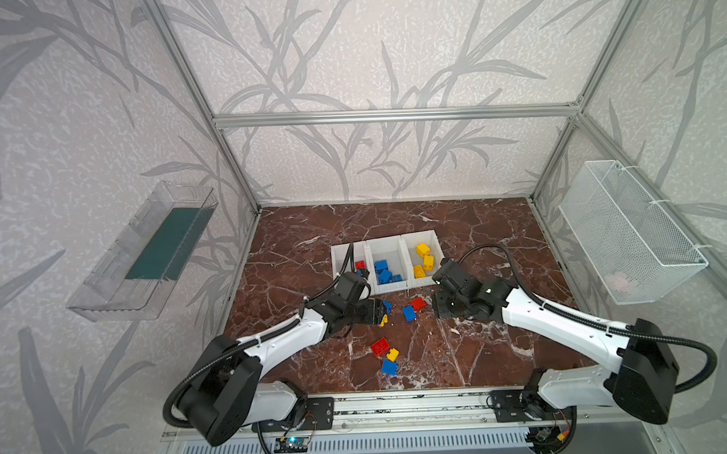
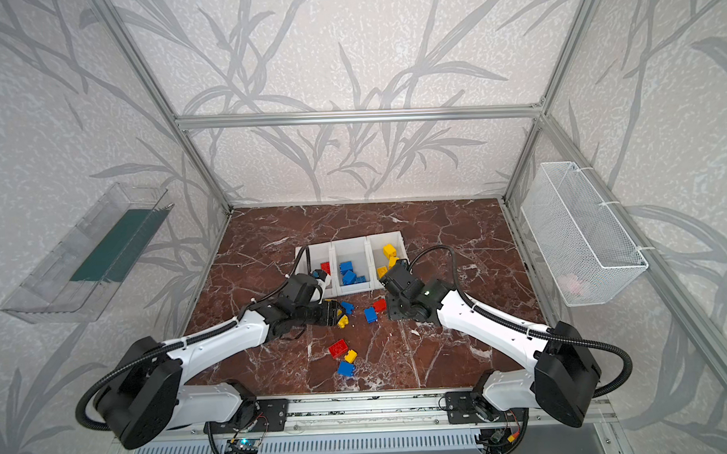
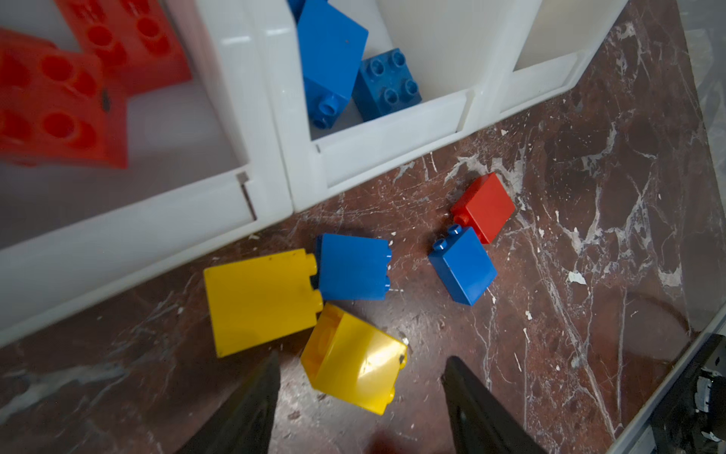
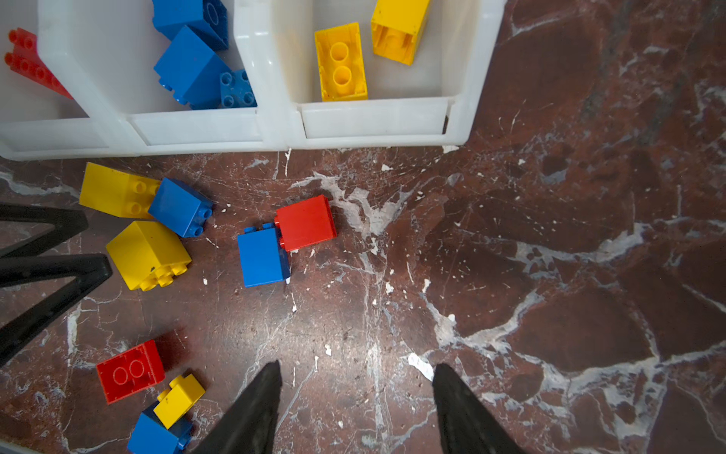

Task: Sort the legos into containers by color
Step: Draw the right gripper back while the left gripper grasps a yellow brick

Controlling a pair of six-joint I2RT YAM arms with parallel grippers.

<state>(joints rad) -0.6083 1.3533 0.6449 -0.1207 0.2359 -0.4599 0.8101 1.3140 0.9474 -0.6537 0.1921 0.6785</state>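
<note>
Three white bins sit in a row at twelve o'clock on the marble table (image 1: 499,240), taking the back wall as twelve: red bin (image 3: 118,220), blue bin (image 4: 196,125) and yellow bin (image 4: 373,118), running from nine towards three, each already holding its own colour. Eight bricks are left loose in front of them.

The left gripper (image 3: 361,359) is low, with its jaws spread and nothing held. It lines up on the tipped yellow brick (image 4: 147,251), presumably its next pick. That brick is crowded: the flat yellow brick (image 4: 114,190) and a blue brick (image 4: 178,206) press against it at its twelve o'clock side, so a closing pinch may shove them.

The right gripper (image 4: 355,367) hangs released and empty over bare marble at three o'clock of the blue-and-red pair (image 4: 275,243). Its wrist sits just in front of the yellow bin, which I judge lies across the left arm's path there.

A red, yellow and blue trio (image 1: 385,354) waits at six o'clock.
</note>
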